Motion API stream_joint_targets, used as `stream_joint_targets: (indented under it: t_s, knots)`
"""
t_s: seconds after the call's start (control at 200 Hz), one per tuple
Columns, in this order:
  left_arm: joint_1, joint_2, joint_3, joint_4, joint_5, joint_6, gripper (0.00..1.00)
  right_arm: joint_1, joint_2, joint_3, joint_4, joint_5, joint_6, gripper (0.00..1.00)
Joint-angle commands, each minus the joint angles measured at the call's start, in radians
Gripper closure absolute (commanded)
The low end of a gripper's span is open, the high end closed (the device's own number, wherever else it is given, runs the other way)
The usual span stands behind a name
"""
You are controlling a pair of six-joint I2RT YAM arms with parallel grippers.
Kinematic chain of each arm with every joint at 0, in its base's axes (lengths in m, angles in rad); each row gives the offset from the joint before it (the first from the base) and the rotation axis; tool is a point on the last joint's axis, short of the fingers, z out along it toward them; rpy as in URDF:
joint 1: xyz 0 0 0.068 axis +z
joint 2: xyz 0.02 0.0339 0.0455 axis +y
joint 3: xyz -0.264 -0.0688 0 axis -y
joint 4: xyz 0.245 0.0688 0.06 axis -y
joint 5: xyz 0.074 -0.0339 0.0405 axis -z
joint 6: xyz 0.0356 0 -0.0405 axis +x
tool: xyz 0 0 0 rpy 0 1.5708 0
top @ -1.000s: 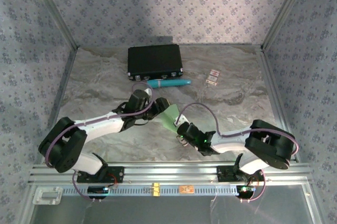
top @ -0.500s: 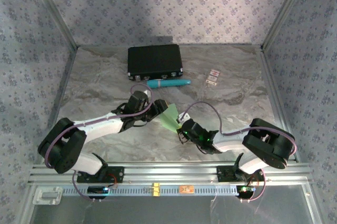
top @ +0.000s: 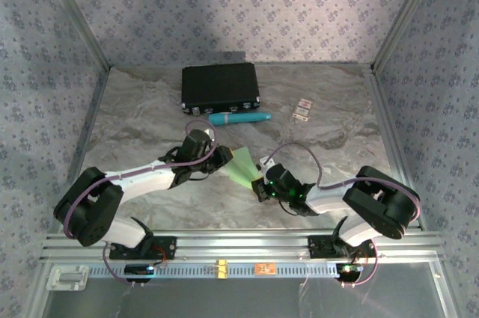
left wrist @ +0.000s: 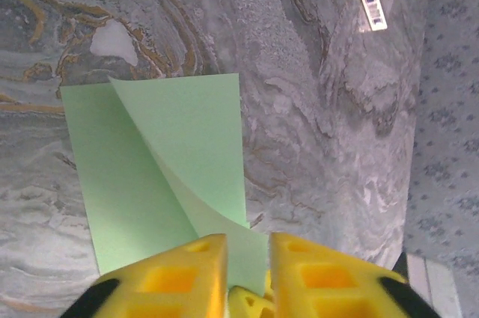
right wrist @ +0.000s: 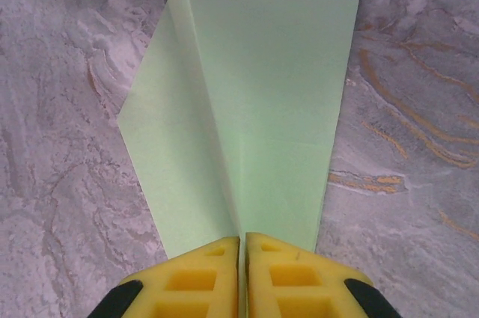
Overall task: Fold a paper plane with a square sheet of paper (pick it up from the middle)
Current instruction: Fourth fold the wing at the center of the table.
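Square sheet of paper (top: 243, 167), unmarked, sits clamped in right end effector (right wrist: 242, 242), left end effector (left wrist: 248, 242) narrowly parted around it.

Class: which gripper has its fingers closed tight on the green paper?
The right gripper: its yellow fingers meet, pinching the square sheet of paper at its crease. The left gripper's fingers stand apart, with paper lying between them.

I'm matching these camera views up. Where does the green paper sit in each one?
Top external: green paper near the picture's centre.
Left wrist: green paper left of centre.
Right wrist: green paper at centre, from the top edge down.
Shared landmark: marbled tabletop beneath it.
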Motion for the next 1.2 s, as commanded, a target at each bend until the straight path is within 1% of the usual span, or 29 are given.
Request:
stream_joint_targets:
  t_s: [0.0,0.115,0.355,0.46,0.675,1.034,1.194]
  knots:
    - [0.0,0.022,-0.008,0.045,0.02,-0.001,0.86,-0.02,0.022,-0.035,0.01,-0.07,0.06,0.88]
    - [-0.015,0.064,-0.002,0.088,0.042,-0.013,0.92,-0.042,0.03,-0.052,0.046,-0.102,0.092,0.88]
    - [-0.062,0.163,0.019,0.192,0.069,-0.049,0.95,-0.07,0.066,-0.062,0.079,-0.145,0.149,0.88]
    - [-0.081,0.198,0.034,0.215,0.068,-0.054,0.95,-0.08,0.072,-0.063,0.077,-0.158,0.154,0.88]
    - [-0.089,0.266,0.058,0.268,0.082,-0.068,0.95,-0.094,0.062,-0.064,0.062,-0.176,0.168,0.87]
    - [-0.096,0.315,0.087,0.273,0.083,-0.07,0.95,-0.11,0.061,-0.055,0.035,-0.206,0.187,0.85]
    - [-0.097,0.313,0.088,0.262,0.077,-0.065,0.95,-0.12,0.06,-0.047,0.021,-0.226,0.187,0.9]
